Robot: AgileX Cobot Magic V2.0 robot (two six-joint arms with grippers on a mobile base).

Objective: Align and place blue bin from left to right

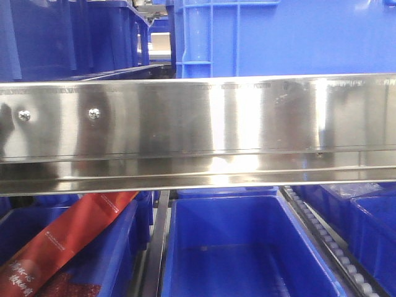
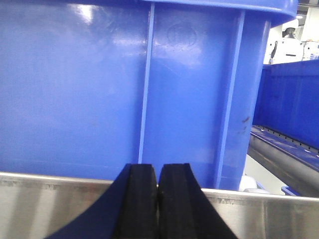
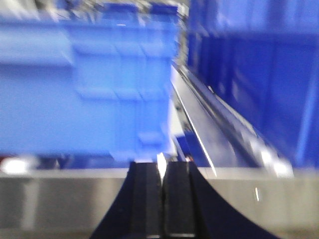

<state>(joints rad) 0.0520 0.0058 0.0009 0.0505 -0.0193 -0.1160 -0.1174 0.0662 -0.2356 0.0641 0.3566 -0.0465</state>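
The big blue bin [image 1: 291,37] sits at the top right of the front view, up on the shelf behind the shiny metal rail [image 1: 198,124]. You can see its straight walls and raised ribs. In the left wrist view it fills nearly the whole picture, very close, with two thin ribs running up and down its wall.

The left gripper [image 2: 158,199] is low in the middle of that view, just in front of the rail. Its two black fingers are pressed together with nothing between them. The right gripper [image 3: 162,199] is also at the bottom middle of its view. Its fingers are close together and hold nothing, though a small bright gap shows near the tips. That picture is blurry, so I think that arm is moving.

It looks to me like the job now is to nudge the bin along the shelf, not to lift it. To do that well, the closed left fingers should push on a flat part of the wall, next to a rib, so they do not slip off. Push slow and straight, so the bin slides and does not turn. The right arm could steady the other side.

Down below, the smaller blue bin [image 1: 229,247] and the red packet [image 1: 68,238] at the lower left are not part of this.
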